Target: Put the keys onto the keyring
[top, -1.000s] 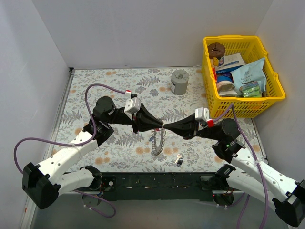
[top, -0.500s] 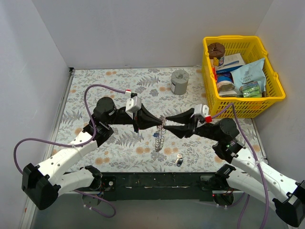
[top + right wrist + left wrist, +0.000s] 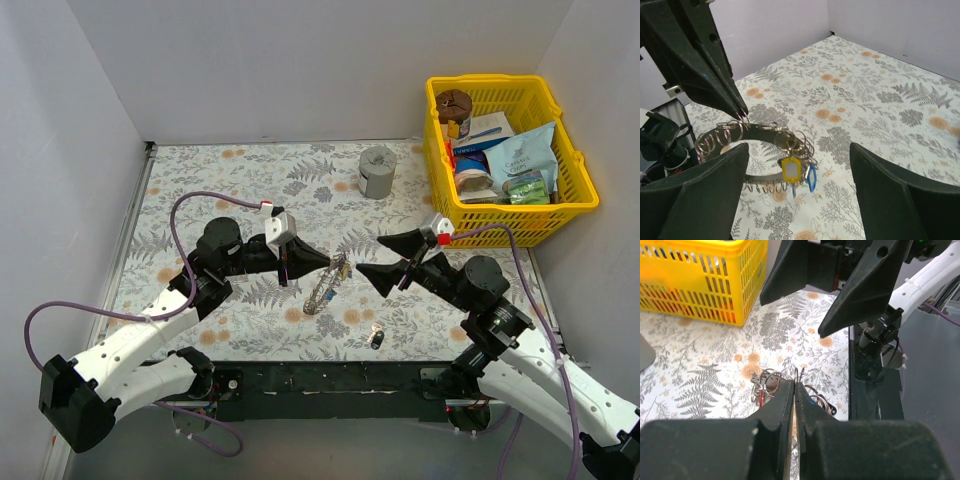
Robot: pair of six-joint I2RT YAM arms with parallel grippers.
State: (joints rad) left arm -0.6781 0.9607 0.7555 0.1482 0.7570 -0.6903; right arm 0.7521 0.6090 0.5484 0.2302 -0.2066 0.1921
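Surface: leaf-and-flower patterned table (image 3: 230, 170), closed in by plain white walls.
Near edge: a small dark item (image 3: 376, 338) lies alone on the pattern, just right of centre and apart from both grippers.
Keyring: the keyring (image 3: 321, 286) hangs at the middle of the table with its upper end raised. Its rim is crowded with small silver split rings. Whether its lower end touches the surface cannot be told.
Left gripper: the left gripper (image 3: 329, 262) is clenched on the upper rim of the keyring. In the left wrist view the two fingers meet with the thin wire pinched at their tips, and the rest of the ring dangles beyond and below them.
Hanging pieces: a yellow tag (image 3: 790, 169) and a blue piece (image 3: 811, 178) dangle side by side from the ring, and a red piece (image 3: 760, 399) shows among the small rings.
Right gripper: the right gripper (image 3: 368, 256) is released, its fingers spread wide, just right of the ring and not touching it. In its wrist view the ring lies ahead of the gap, toward the left.
Farther back: a grey cup (image 3: 377, 170) stands upright, well apart from the arms.
Far right: a yellow basket (image 3: 500, 224) holds packets.
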